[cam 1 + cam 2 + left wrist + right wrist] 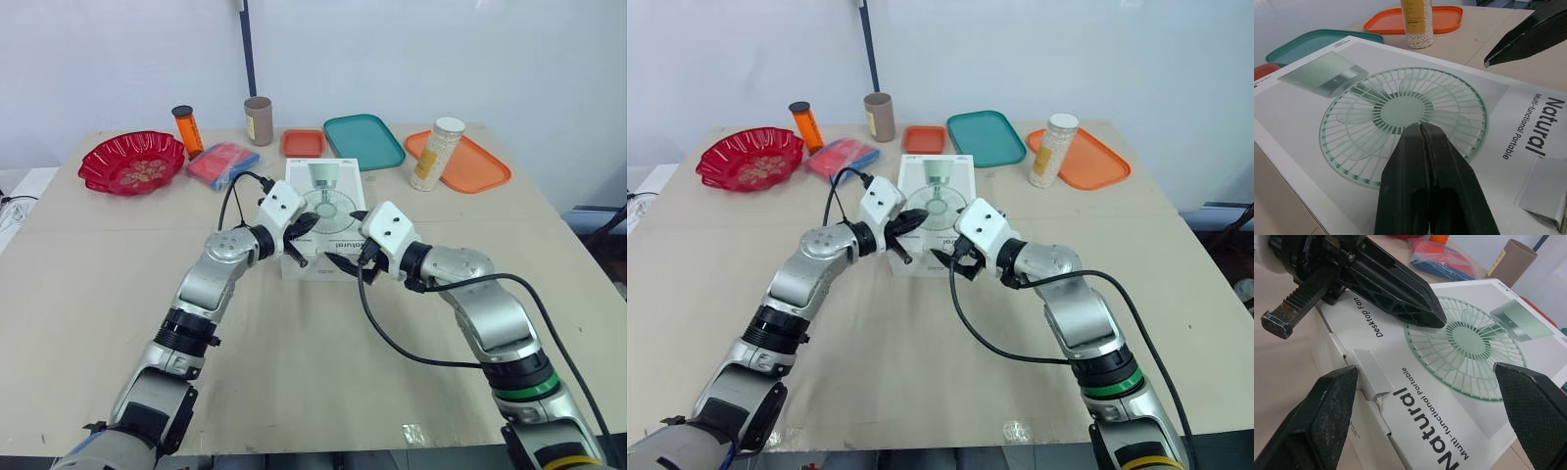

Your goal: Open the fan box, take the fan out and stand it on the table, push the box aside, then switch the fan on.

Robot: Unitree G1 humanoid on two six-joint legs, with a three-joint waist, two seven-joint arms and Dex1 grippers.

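Silver arms [211, 279] bear white wrist housings [281, 208], black cables [392, 343], black tool fingers [1400, 196], one green band [524, 388].

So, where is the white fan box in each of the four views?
Left eye view: fan box at picture centre, before the teal tray.
Right eye view: same spot, slightly left of centre.
Left wrist view: its top lies under the shut left gripper.
Right wrist view: top and near side, seen between the fingers of the open right gripper.
Shared landmark: the green fan printed on the top.
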